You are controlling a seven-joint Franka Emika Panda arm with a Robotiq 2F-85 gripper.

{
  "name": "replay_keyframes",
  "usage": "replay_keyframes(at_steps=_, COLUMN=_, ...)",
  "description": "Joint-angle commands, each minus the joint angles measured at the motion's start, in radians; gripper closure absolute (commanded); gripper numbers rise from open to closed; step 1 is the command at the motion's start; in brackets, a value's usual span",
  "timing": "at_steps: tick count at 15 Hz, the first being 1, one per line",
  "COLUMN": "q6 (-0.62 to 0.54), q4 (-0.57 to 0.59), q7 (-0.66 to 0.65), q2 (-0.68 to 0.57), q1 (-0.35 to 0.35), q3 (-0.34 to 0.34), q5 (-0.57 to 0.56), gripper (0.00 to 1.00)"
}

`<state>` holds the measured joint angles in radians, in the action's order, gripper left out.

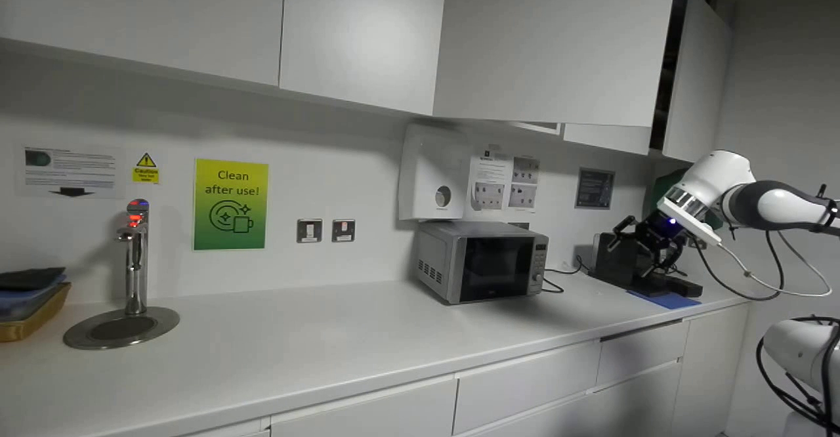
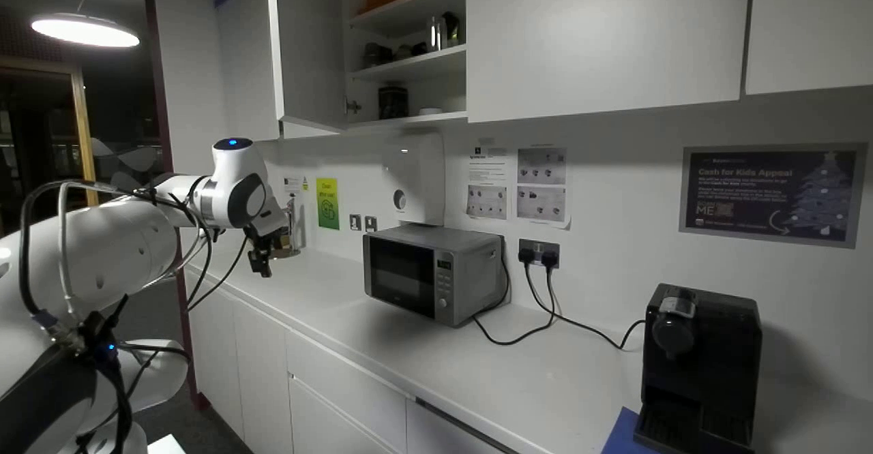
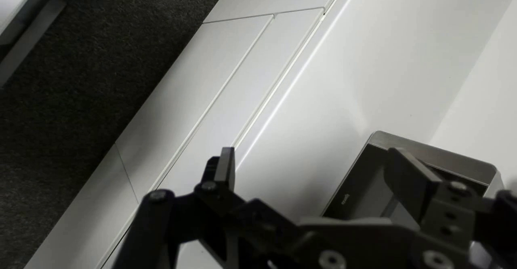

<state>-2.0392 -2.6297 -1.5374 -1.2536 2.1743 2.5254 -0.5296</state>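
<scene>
In wrist view only, partial microwave (image 3: 369, 184)

In an exterior view, far from the claw (image 1: 629, 260), aimed left of it; in an exterior view, past the arm (image 2: 89, 263), aimed right of the claw; wrist view, just behind the claw, facing down over the surface (image 3: 323, 111); microwave (image 2: 402, 270) in all three.
</scene>
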Motion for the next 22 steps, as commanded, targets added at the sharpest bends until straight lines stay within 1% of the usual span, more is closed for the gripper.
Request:
replay_keyframes(at_steps=1, q6=0.005, q4=0.019, q7=0.060, q2=0.007, q1=0.044, q3=-0.017, q5=0.017, gripper=0.00)
replay_keyframes(at_steps=12, q6=-0.010, q4=0.053, q7=0.145, q2=0.028, q1=0.135, q3=-0.067, q5=0.022, gripper=0.00)
replay_keyframes(at_steps=22, q6=-0.039, q4=0.116, q7=0.246, q2=0.077, q1=0.141, q3=-0.166, q5=0.041, gripper=0.00)
